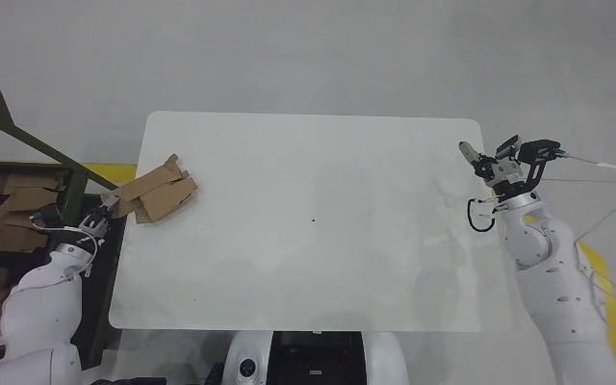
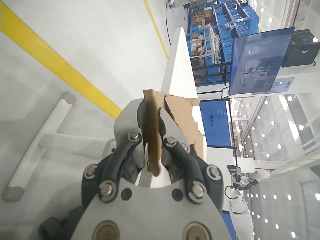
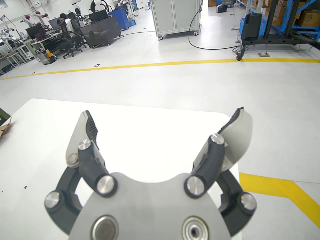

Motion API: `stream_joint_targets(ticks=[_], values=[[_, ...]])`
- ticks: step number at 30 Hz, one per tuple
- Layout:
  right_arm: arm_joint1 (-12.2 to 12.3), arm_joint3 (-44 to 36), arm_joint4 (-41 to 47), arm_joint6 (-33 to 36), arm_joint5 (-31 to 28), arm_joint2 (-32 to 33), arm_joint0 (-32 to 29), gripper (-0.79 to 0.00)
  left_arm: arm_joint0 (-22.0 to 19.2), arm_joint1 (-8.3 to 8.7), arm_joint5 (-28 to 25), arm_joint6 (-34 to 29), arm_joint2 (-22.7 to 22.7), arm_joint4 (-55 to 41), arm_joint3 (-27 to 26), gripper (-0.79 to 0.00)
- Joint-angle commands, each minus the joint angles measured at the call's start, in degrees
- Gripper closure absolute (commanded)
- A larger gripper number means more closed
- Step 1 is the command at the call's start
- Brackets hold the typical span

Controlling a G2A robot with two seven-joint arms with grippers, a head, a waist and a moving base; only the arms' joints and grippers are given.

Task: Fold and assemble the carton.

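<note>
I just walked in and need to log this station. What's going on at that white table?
A two-armed robot is starting to assemble a carton. Its left gripper is shut on one edge of the brown carton, which sits collapsed and not yet folded into shape at the left edge of the table. The right gripper is open and holds nothing, over the table's far right corner, well apart from the carton.

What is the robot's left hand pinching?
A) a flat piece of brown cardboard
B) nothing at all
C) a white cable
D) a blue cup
A: the left gripper is shut on an edge of the flat brown carton, which lies near the left end of the white table.
</note>
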Motion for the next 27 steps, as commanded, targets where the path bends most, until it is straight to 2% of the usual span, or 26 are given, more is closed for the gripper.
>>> stream_joint_targets(ticks=[1,8,12,15,21,27], values=[[0.0,0.0,0.0,0.0,0.0,0.0,0.0,-0.785,-0.3,0.01,0.7,-1.5,-0.4,-1.9,0.1,-0.034],[0.0,0.0,0.0,0.0,0.0,0.0,0.0,-0.785,-1.3,0.61,3.9,-7.3,-2.9,-9.8,-0.8,-0.071],[0.0,0.0,0.0,0.0,0.0,0.0,0.0,-0.785,-1.2,1.10,5.6,-11.6,-4.6,-14.3,-2.6,0.000],[0.0,0.0,0.0,0.0,0.0,0.0,0.0,-0.785,-0.9,1.28,7.0,-14.6,-5.5,-17.3,-4.3,0.000],[0.0,0.0,0.0,0.0,0.0,0.0,0.0,-0.785,0.2,1.40,9.7,-19.8,-6.7,-23.0,-10.1,0.000],[0.0,0.0,0.0,0.0,0.0,0.0,0.0,-0.785,1.8,1.07,12.8,-22.5,-6.6,-27.2,-18.5,0.000]])
